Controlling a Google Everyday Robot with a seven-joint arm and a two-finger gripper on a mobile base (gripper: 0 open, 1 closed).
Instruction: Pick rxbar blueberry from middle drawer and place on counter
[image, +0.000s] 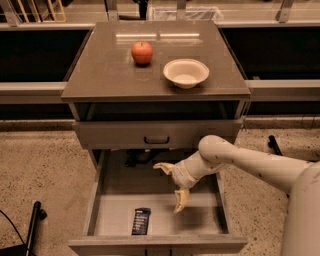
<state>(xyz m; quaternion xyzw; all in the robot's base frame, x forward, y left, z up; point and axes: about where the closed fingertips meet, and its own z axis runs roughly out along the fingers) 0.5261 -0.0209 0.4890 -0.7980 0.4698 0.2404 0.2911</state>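
Note:
The rxbar blueberry, a small dark bar with white lettering, lies flat on the floor of the open middle drawer, near its front edge, left of centre. My gripper hangs over the drawer's middle, above and to the right of the bar, with its two pale fingers spread wide apart and nothing between them. The arm reaches in from the right. The counter is the glossy grey-brown top of the cabinet above.
A red apple and a white bowl stand on the counter. A closed grey drawer front with a black handle sits just above the open drawer. A black pole lies on the speckled floor at lower left.

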